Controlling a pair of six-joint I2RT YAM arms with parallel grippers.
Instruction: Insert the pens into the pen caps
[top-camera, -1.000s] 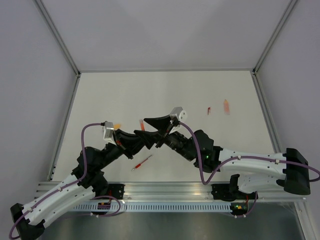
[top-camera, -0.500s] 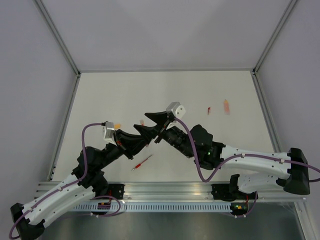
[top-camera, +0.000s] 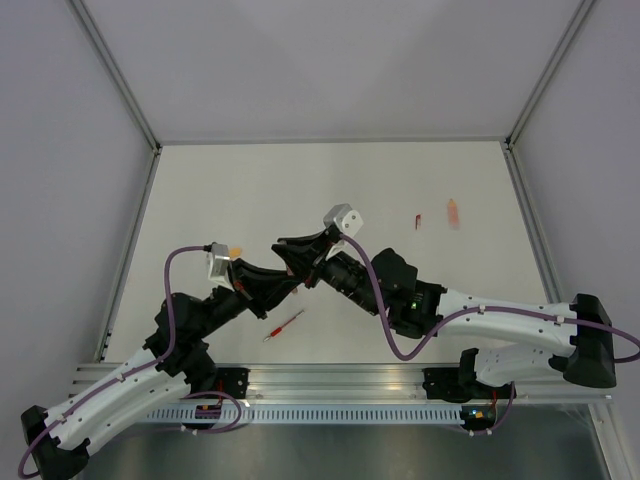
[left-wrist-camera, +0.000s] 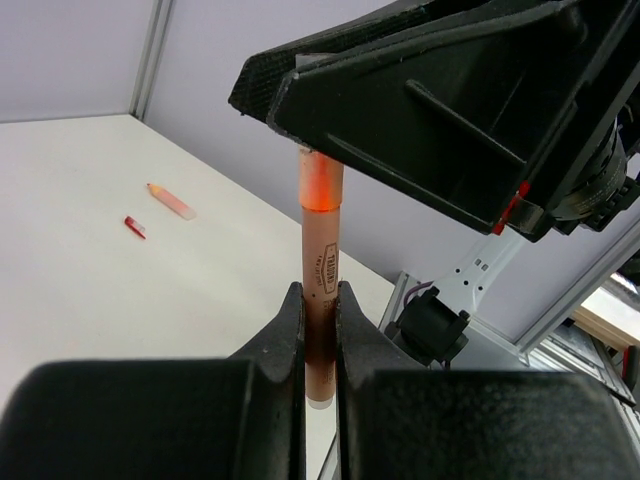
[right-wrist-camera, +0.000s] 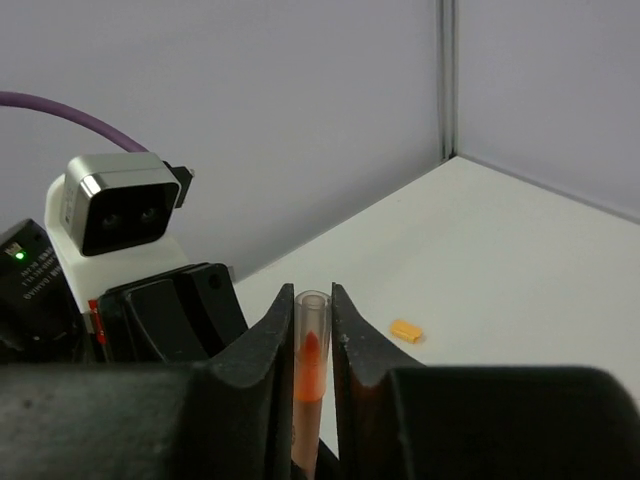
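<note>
Two grippers meet above the middle of the table (top-camera: 250, 190). The left gripper (left-wrist-camera: 320, 300) has its fingers closed tight on the lower part of a pale orange pen (left-wrist-camera: 322, 262), held upright. The right gripper (right-wrist-camera: 312, 305) is closing on a clear pen cap (right-wrist-camera: 312, 345), with the orange tip visible inside. The insertion step seems in hand, the pen already in the cap. The next move, I judge, needs the right gripper to finish closing on the cap, without bending sideways. A red pen (top-camera: 285, 325) lies on the table.

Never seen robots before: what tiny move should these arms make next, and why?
Probably hold the left gripper, clamped on the pen, still while the right gripper finishes closing: the pen's tip is already inside the clear cap between its fingers.
</note>
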